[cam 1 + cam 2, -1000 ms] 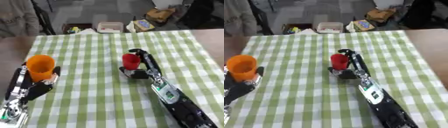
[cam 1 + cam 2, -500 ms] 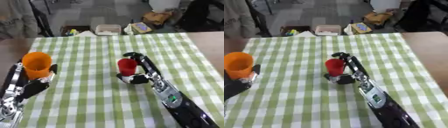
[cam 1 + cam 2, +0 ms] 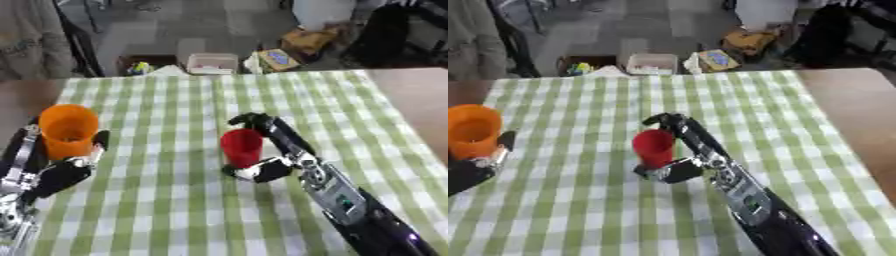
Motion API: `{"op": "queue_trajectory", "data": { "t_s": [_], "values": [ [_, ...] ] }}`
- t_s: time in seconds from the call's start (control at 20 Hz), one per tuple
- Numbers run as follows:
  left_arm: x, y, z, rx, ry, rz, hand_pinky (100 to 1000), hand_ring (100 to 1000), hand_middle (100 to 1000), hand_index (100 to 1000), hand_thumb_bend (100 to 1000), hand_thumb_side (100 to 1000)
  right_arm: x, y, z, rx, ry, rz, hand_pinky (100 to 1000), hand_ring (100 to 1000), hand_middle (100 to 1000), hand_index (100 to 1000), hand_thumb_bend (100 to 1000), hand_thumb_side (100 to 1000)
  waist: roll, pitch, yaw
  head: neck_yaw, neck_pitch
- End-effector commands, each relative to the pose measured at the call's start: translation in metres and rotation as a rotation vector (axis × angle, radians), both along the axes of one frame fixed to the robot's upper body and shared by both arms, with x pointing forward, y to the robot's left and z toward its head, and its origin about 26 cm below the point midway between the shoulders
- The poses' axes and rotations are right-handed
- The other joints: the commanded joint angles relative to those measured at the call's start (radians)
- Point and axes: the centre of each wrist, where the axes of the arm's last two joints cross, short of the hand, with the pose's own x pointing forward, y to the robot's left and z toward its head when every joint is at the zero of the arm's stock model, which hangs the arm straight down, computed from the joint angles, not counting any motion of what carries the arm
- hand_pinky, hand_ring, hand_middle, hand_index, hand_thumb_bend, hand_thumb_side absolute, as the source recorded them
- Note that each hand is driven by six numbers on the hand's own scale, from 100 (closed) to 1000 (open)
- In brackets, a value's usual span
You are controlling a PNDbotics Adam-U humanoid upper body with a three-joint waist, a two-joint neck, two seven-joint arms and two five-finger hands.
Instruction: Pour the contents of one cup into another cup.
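Green-and-white checked cloth (image 3: 175,200) covered the desk, and beyond its far edge a grey floor held a clutter of boxes and bins. Held above the cloth were two cups, well apart.

The red cup (image 3: 241,147) was held upright over the middle of the desk. The robot's right hand (image 3: 278,150) was wrapped about it: the fingers (image 3: 249,120) curved round the far side near the rim while the thumb (image 3: 261,170) came in low at the near side, by the base. The cup hung in the air rather than resting on the cloth, though its foot was partly hidden by the thumb.

The orange cup (image 3: 67,131) was held upright over the left edge of the desk, its mouth open to the camera and its inside seemingly empty, though that could not be told for certain. The left hand (image 3: 54,172) sat just beside and below it, the fingers (image 3: 96,141) rising along the cup's right side and a dark part showing at its left; they appeared to curl round the lower wall.

Both cups looked like thin plastic tumblers, so they were probably light, smooth and a little slippery, with walls that would give if squeezed. The likeliest good hold on the red one was around the middle of the wall, fingers and thumb opposed. What the red cup held could not be seen.
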Motion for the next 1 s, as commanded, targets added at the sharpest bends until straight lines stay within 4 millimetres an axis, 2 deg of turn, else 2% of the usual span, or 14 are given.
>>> {"op": "queue_trajectory", "data": {
  "t_s": [0.05, 0.6, 1.0],
  "values": [
    [0.000, 0.002, 0.017, 0.053, -0.045, -0.018, 455, 418, 264, 552, 212, 203, -0.003, 0.006, 0.012, -0.024, -0.021, 0.066, 362, 373, 235, 788, 289, 100, 0.001, -0.020, -0.001, -0.002, -0.013],
    [0.011, -0.027, 0.042, 0.229, -0.094, -0.141, 457, 413, 259, 551, 233, 190, -0.002, 0.054, 0.014, -0.085, 0.005, 0.277, 365, 376, 237, 789, 279, 100, 0.018, -0.029, 0.011, -0.013, -0.015],
    [0.018, -0.047, 0.051, 0.362, -0.143, -0.165, 457, 404, 252, 549, 245, 179, -0.003, 0.074, 0.019, -0.075, 0.003, 0.341, 366, 377, 239, 789, 272, 100, 0.017, -0.030, 0.012, -0.018, -0.017]
  ]
}}
